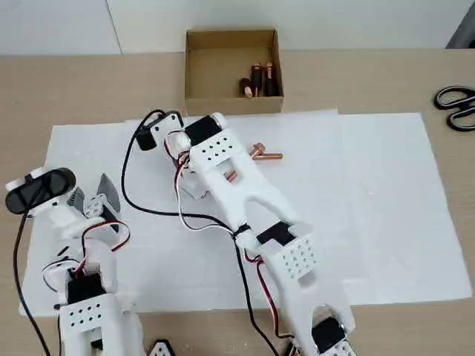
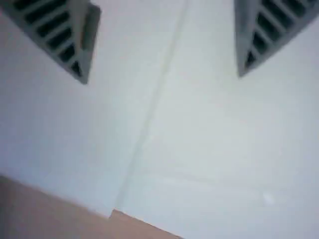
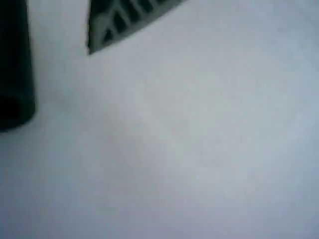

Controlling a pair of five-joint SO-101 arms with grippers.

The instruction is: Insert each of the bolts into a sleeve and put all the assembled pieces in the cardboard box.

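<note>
nearest, at the front left of the light wooden counter (image 1: 82,89): left gripper (image 1: 93,194), grey ribbed fingers (image 2: 65,35) spread wide apart, poised just above the left part of the large white paper sheet (image 1: 371,208), close to that sheet's edge and the wood beyond it.

further in, coming from the front right: right arm (image 1: 252,200), laid diagonally across the sheet toward its middle back, wrist bent downward, right gripper (image 1: 190,180) tucked beneath the arm and close to the paper. spread or pressed together, impossible to tell: just one grey ribbed finger (image 3: 124,22) seen from the right wrist, and apart from it a black tubular sleeve (image 3: 15,64), open end facing outward, gripped or merely lying on the paper, unclear.

just beside that arm, on the sheet: a copper-coloured bolt tip (image 1: 231,176) peeking out. slightly beyond, to the right of the wrist: two copper-coloured metal bolts (image 1: 263,153), lying together on the paper near its back edge.

farther back, past the sheet's edge: small open brown cardboard box (image 1: 215,74) on the counter, holding a cluster of assembled pieces (image 1: 258,80), black sleeves with copper bolts, in its front right corner.

far right, at the counter's edge: black-handled scissors (image 1: 456,104), well apart from everything else.
</note>
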